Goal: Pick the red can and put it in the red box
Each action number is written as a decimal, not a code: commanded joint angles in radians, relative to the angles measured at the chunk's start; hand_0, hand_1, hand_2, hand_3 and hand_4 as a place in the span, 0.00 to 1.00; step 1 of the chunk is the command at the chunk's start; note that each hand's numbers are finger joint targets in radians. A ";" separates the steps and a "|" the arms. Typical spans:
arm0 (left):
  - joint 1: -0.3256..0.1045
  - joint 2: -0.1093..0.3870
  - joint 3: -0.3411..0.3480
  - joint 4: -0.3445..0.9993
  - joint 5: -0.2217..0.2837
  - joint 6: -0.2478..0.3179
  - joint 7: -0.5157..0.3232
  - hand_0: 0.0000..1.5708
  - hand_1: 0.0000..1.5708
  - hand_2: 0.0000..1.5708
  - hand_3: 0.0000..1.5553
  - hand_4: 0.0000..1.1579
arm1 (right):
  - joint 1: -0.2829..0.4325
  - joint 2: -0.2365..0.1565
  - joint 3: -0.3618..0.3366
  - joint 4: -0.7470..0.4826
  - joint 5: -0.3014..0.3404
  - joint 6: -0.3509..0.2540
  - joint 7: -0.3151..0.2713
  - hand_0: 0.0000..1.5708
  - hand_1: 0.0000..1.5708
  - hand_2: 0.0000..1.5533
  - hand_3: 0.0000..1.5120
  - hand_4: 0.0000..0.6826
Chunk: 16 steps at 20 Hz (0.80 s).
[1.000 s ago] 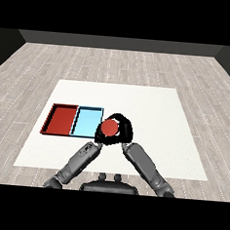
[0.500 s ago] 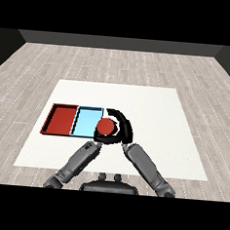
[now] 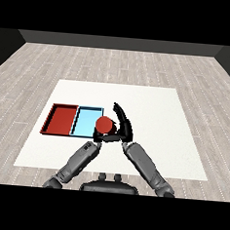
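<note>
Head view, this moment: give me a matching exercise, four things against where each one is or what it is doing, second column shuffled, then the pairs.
Things:
1. red can
2. red tray
3. light blue tray
4. right hand

Places or states:
A. farthest left on the table
B. opening away from the can
C. held at the right edge of the light blue tray
D. between the red tray and the can

Pairs: 1-C, 2-A, 3-D, 4-B
</note>
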 commanded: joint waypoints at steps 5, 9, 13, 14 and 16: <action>0.034 -0.005 0.037 -0.051 -0.058 0.020 0.030 1.00 1.00 1.00 0.95 0.98 | 0.004 0.004 -0.016 -0.032 -0.010 0.021 0.021 0.00 0.00 0.00 0.00 0.00; -0.031 -0.006 0.077 -0.006 -0.066 0.006 0.055 1.00 1.00 1.00 0.93 0.98 | 0.125 -0.048 -0.105 -0.158 -0.027 0.126 0.028 0.00 0.00 0.00 0.00 0.00; -0.003 0.046 0.117 -0.040 -0.069 -0.048 0.071 1.00 1.00 0.99 0.94 0.98 | 0.220 -0.118 -0.149 -0.280 -0.036 0.171 0.023 0.00 0.00 0.00 0.00 0.00; 0.050 0.030 0.104 -0.076 -0.090 -0.035 0.048 1.00 1.00 0.99 0.94 0.97 | 0.229 -0.096 -0.177 -0.258 -0.064 0.203 -0.015 0.00 0.00 0.00 0.00 0.00; 0.014 0.023 0.129 -0.058 -0.108 -0.012 0.067 1.00 1.00 1.00 0.95 0.97 | 0.272 -0.124 -0.194 -0.371 -0.088 0.202 0.051 0.00 0.00 0.00 0.00 0.00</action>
